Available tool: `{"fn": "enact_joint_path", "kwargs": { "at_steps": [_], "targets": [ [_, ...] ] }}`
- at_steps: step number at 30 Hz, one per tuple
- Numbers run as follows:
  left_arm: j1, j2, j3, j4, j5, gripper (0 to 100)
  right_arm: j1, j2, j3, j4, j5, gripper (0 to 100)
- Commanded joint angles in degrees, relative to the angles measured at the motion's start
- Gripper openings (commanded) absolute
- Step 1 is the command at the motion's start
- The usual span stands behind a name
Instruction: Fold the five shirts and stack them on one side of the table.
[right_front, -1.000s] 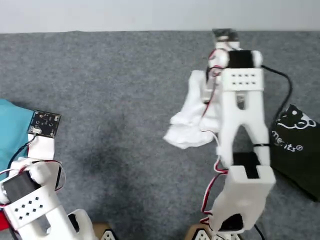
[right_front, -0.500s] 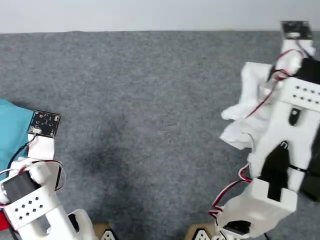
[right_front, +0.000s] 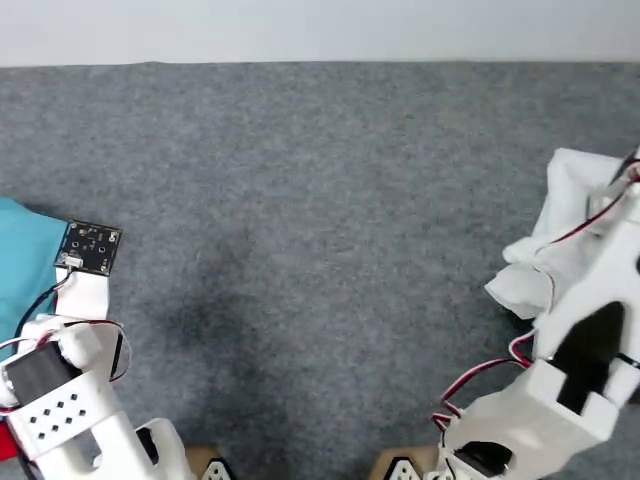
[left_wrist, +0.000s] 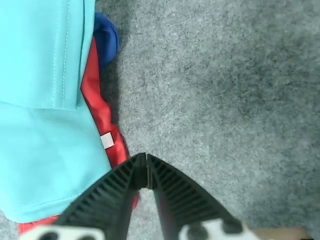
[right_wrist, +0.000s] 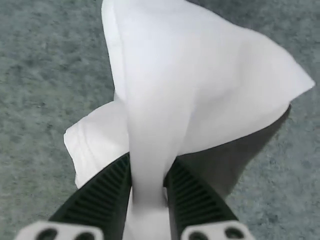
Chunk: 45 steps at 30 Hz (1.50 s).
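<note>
Up close, right claw pinches white shirt

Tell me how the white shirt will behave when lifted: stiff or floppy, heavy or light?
Probably floppy: the white shirt folds and bunches at the right gripper that pinches it. Likely light, as one narrow pinch seems to raise a fold of it. Loose ends may drag.

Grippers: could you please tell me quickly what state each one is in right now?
Left gripper: closed, holding nothing.
Right gripper: closed on the white shirt.
</note>
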Motion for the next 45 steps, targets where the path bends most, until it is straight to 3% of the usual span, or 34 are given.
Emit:
{"fn": "enact_joint_path", "kwargs": {
  "at_steps": [1, 16, 22, 24, 30, 35, 37, 42, 45],
  "targets": [
    [0.26, -0.26, 0.48, -1.32, -0.44, 1, 3.3, 0.75, -0.97, 1.8, 2.81, 0.9],
    [0.26, -0.26, 0.48, -1.32, -0.44, 1, 11.3, 14.9, -1.23, -10.15, 14.42, 3.3],
    [0.26, -0.26, 0.31, -1.32, -0.44, 1, 14.11, 13.67, -2.02, -11.21, 14.33, 30.6],
    [0.26, -0.26, 0.31, -1.32, -0.44, 1, 14.2, 11.91, -2.29, -9.8, 14.33, 35.5],
    [0.26, -0.26, 0.31, -1.32, -0.44, 1, 9.54, 6.37, -2.29, -3.3, 14.24, 25.1],
    [0.26, -0.26, 0.4, -1.32, -0.44, 1, 2.42, 6.55, -2.02, 2.24, 14.24, 0.2],
    [0.26, -0.26, 0.48, -1.32, -0.44, 1, 1.27, 7.87, -1.93, 2.24, 14.15, 4.0],
    [0.26, -0.26, 0.57, -1.32, -0.53, 1, -2.15, 11.38, -1.85, 2.42, 7.03, 1.6],
    [0.26, -0.26, 0.66, -1.32, -0.53, 1, -3.91, 12.44, 0.44, 2.51, 6.59, 10.2]
  ]
}}
